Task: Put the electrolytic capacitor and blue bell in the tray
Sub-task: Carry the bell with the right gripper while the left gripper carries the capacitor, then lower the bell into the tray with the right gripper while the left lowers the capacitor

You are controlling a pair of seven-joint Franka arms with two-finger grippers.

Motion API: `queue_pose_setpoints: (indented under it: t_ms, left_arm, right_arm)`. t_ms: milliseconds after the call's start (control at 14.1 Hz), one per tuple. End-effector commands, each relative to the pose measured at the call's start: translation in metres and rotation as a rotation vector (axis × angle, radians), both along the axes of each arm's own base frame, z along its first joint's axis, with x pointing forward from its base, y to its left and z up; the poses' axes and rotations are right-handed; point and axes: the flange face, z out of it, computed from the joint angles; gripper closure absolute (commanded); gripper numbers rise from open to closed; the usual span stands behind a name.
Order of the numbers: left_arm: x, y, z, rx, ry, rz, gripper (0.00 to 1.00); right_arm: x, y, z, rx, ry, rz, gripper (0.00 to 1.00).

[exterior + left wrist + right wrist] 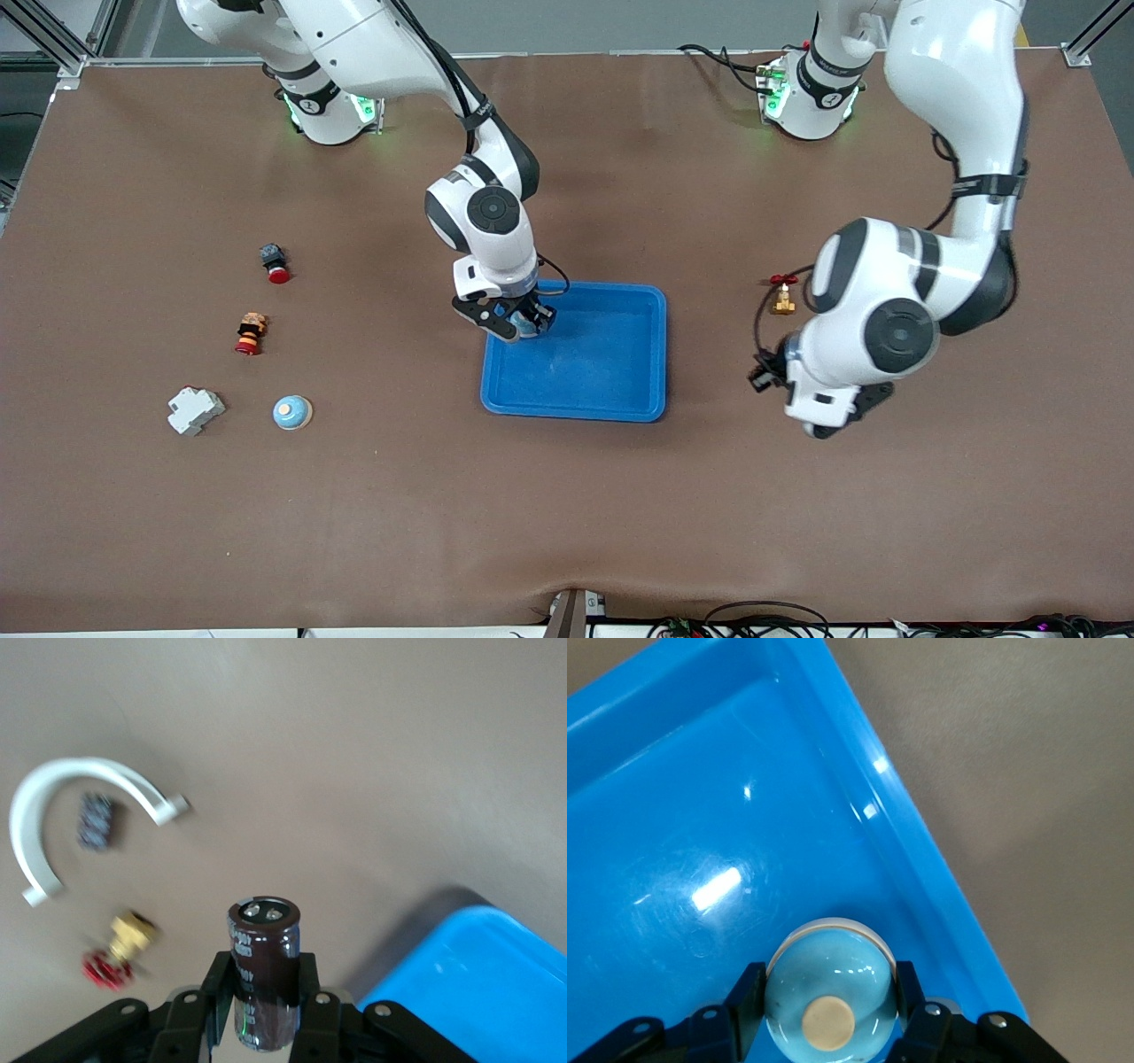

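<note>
The tray is a shallow bright-blue rectangle in the middle of the table. My right gripper is over the tray corner toward the right arm's base and is shut on a light-blue bell with a cream button. In the right wrist view, the right gripper holds it just inside the tray rim. My left gripper is shut on the electrolytic capacitor, a dark brown cylinder held upright. It hangs over bare table beside the tray, toward the left arm's end. In the front view the left hand hides the capacitor.
A second blue bell, a white part and two red-tipped switches lie toward the right arm's end. A brass valve sits by the left arm. A white curved piece and a dark part lie near it.
</note>
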Motion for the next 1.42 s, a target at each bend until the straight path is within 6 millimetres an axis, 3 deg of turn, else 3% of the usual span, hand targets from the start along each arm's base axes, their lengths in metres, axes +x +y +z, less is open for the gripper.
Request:
queue_pose_setpoints:
  t_ms: [0,283,850,920,991,1345]
  left_arm:
    - [-0.017,-0.048,-0.008,0.015,0.018,0.074,1.00]
    - [-0.037,-0.097,-0.037,0.041,0.019,0.116,1.00]
    - [-0.064,-0.149,-0.096,0.080,0.031,0.153,1.00]
    - [-0.069,-0.156,-0.099,0.086,0.032,0.154,1.00]
    - [-0.071,-0.160,-0.102,0.089,0.033,0.159,1.00]
    - [-0.084,-0.181,-0.117,0.089,0.019,0.170,1.00]
  right_arm:
    - [0.000,0.011,0.000,-0.009,-0.015,-0.015,1.00]
    - [-0.006,0.019,-0.013,-0.023,-0.015,-0.030,1.00]
    - [-0.003,0.024,-0.025,-0.030,-0.019,-0.045,1.00]
    - [-0.002,0.025,-0.025,-0.027,-0.021,-0.047,0.60]
    - [0.000,0.024,-0.026,-0.030,-0.020,-0.051,0.01]
    - [0.010,0.027,-0.001,-0.085,-0.018,0.005,0.00]
